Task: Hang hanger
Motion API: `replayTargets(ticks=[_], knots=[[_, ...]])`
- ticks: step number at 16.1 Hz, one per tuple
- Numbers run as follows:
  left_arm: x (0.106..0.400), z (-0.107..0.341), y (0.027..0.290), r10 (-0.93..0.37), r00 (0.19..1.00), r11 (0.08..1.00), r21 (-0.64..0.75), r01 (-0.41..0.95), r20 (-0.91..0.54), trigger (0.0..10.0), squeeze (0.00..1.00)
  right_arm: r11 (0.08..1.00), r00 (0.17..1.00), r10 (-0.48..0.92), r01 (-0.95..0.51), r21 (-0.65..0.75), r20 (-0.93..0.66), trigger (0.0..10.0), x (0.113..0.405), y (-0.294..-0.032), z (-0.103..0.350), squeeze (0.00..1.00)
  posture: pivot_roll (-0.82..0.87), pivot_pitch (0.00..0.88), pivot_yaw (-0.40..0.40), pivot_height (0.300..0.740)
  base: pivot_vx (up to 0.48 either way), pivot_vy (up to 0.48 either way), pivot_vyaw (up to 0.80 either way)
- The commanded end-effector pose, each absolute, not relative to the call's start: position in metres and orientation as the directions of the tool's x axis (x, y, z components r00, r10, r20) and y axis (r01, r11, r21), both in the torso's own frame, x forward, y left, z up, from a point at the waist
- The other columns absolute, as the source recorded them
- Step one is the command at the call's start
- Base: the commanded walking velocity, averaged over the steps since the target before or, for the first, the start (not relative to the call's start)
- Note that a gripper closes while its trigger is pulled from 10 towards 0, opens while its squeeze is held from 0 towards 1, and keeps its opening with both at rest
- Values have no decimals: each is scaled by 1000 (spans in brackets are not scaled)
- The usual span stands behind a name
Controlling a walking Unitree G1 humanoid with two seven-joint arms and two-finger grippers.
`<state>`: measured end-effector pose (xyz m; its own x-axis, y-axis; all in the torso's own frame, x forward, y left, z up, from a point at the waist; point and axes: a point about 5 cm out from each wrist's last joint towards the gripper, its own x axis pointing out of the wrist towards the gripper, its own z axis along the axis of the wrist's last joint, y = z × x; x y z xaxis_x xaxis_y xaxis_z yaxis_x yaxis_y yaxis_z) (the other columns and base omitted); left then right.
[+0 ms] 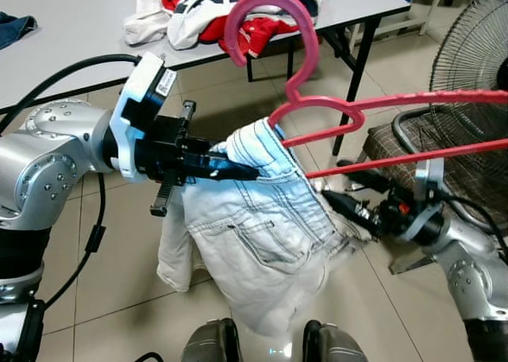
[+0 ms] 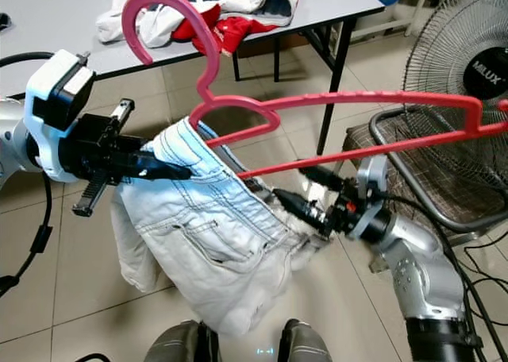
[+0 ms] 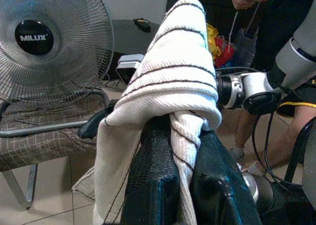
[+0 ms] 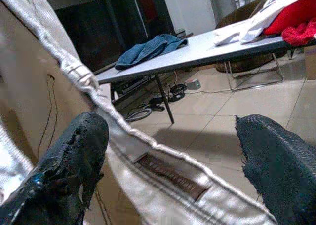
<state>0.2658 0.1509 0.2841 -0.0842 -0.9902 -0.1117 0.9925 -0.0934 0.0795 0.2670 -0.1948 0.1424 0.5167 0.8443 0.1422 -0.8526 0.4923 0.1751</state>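
Note:
A pink hanger [image 1: 397, 102] hangs in the air in front of me, its hook [image 1: 270, 5] up toward the table and its bars running off to the right. Pale denim jeans [image 1: 254, 235] hang from my left gripper and sag toward the floor. My left gripper [image 1: 250, 171] is shut on the jeans' waistband, with the cloth pinched between its fingers [image 3: 153, 185]. My right gripper [image 1: 333, 181] is open at the other side of the waistband. The band lies between its spread fingers [image 4: 74, 156] without being clamped.
A grey table [image 1: 79, 28] behind carries a pile of clothes [image 1: 206, 13] and a blue cloth [image 1: 16, 25]. To the right stand a fan [image 1: 476, 60] and a checked chair [image 1: 405, 148]. A person [image 3: 276, 111] stands nearby.

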Motion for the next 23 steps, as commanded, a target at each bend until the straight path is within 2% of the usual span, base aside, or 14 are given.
replayTargets(ticks=[1, 3, 7, 11, 13, 14, 15, 20, 23], knots=[[262, 296, 153, -990, -111, -122, 125, 985, -91, 0, 0, 486, 506, 853, -859, 164, 124, 10000, 265, -194, 141, 0, -10, 183, 92, 740, 0, 0, 0], [262, 297, 153, -988, -123, -134, 122, 983, -92, 0, 0, 512, 529, 844, -845, 157, 94, 10000, 267, -194, 136, 0, -10, 182, 93, 740, 0, 0, 0], [252, 303, 150, -972, -202, -217, 125, 968, -121, 0, 0, 658, 644, 752, -743, 121, -139, 10000, 289, -201, 99, 0, -7, 179, 92, 740, 0, 0, 0], [249, 309, 147, -967, -225, -242, 150, 958, -122, 0, 0, 677, 618, 713, -730, 93, -332, 10000, 287, -205, 68, 0, -9, 177, 90, 740, 0, 0, 0], [248, 310, 147, -967, -226, -244, 158, 957, -120, 0, 0, 676, 573, 699, -724, 135, -429, 10000, 280, -210, 49, 0, -10, 177, 86, 740, 0, 0, 0], [248, 311, 146, -967, -226, -243, 161, 957, -117, 0, 0, 694, 527, 657, -702, 158, -539, 10000, 270, -216, 27, 0, -9, 178, 82, 740, 0, 0, 0], [248, 312, 147, -968, -223, -240, 164, 957, -116, 0, 0, 716, 514, 640, -669, 201, -571, 78, 265, -218, 19, 0, -8, 178, 80, 740, 0, 0, 0], [250, 310, 150, -976, -187, -205, 166, 965, -115, 0, 0, 681, 424, 697, -645, 348, -578, 0, 244, -215, -2, 0, -5, 177, 77, 740, 0, 0, 0], [252, 306, 154, -983, -144, -162, 166, 973, -116, 0, 0, 690, 426, 698, -616, 381, -576, 0, 237, -217, -8, 0, -6, 172, 78, 740, 0, 0, 0]])
